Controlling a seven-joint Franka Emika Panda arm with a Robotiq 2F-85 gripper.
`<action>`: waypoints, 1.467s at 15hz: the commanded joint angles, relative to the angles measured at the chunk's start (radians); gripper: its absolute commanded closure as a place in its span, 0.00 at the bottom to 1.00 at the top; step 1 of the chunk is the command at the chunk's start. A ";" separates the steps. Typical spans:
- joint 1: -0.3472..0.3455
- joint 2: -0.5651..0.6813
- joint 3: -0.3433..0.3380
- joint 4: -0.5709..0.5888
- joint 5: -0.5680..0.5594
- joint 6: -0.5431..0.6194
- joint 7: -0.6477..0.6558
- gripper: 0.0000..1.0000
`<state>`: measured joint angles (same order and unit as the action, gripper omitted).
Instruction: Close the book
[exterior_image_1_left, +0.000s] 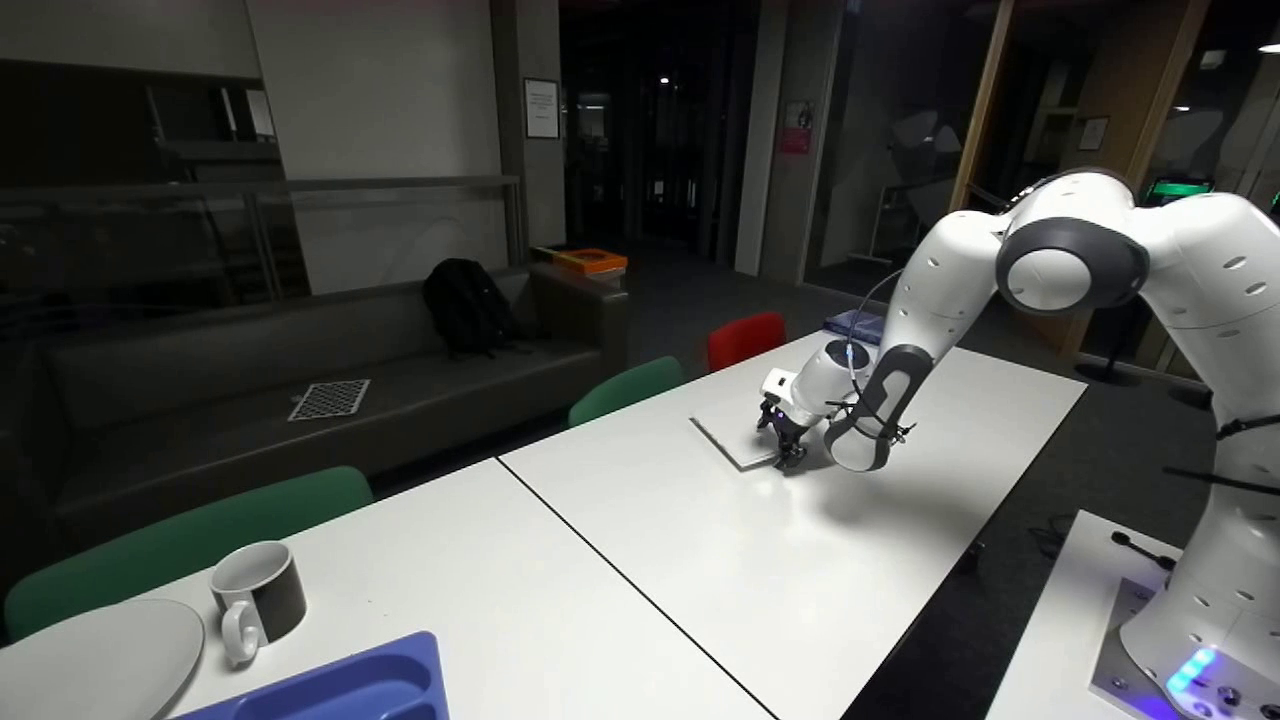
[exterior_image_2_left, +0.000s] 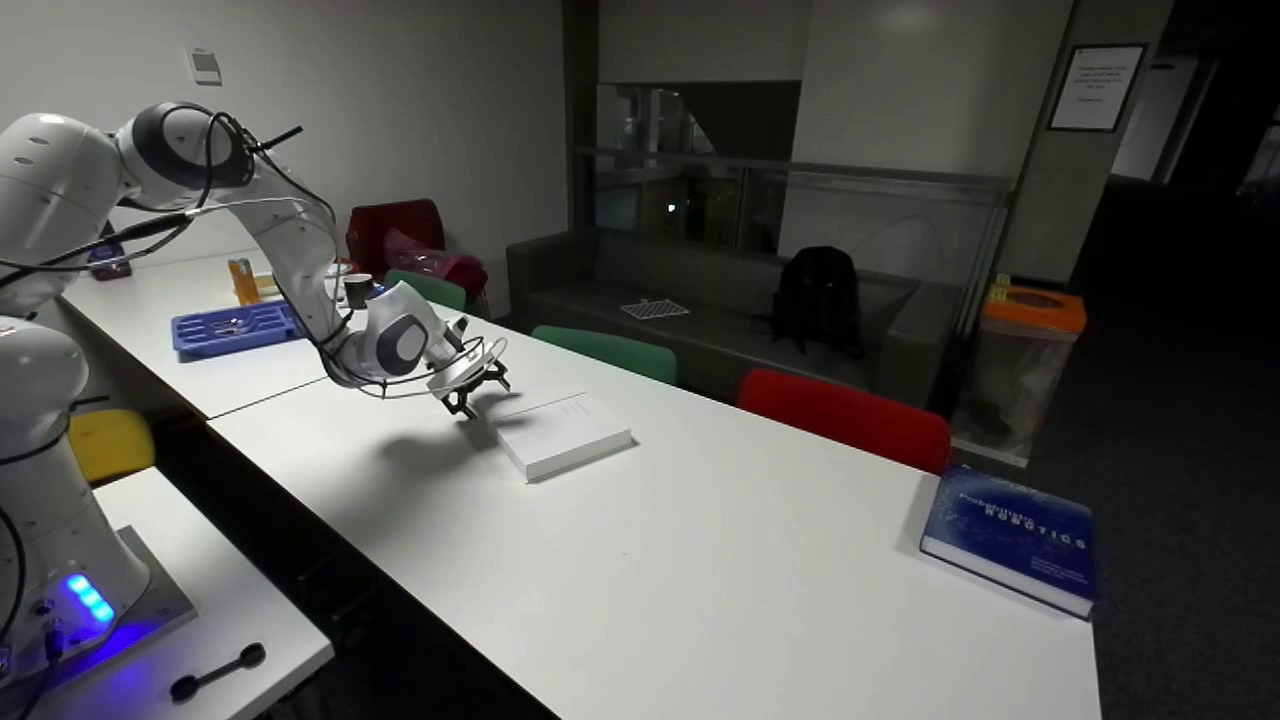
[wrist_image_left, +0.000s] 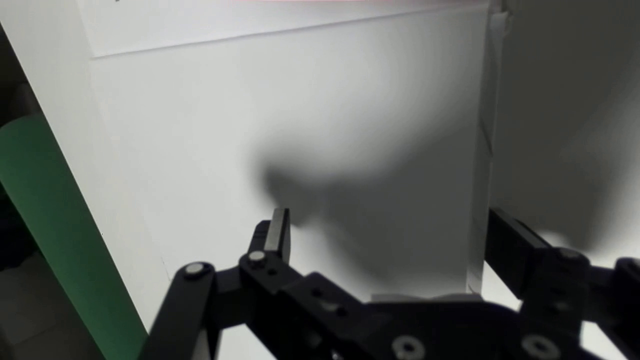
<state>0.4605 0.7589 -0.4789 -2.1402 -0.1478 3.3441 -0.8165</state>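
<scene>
Table (exterior_image_2_left: 720, 580): long, white. Robot arm (exterior_image_1_left: 945, 280): white, reached over the table. Book (exterior_image_2_left: 565, 432): white, lay flat on the table. Gripper (wrist_image_left: 389, 224): black, stood at the book's edge, jaws spread apart; contact was unclear.

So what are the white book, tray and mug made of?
White book: matte paper, apparently, by its faint print and thick page block.
Tray: probably plastic, satin, with rounded, moulded-looking compartments.
Mug: perhaps smooth glazed ceramic, judging by its chunky handle; I can't be sure.
</scene>
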 joint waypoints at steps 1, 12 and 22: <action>0.024 0.026 -0.034 0.021 -0.044 0.008 0.038 0.00; 0.095 0.066 -0.100 0.037 -0.038 0.043 0.038 0.00; 0.172 0.042 -0.183 0.013 -0.011 0.107 0.033 0.00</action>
<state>0.5893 0.8036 -0.6097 -2.1137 -0.1621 3.4062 -0.8108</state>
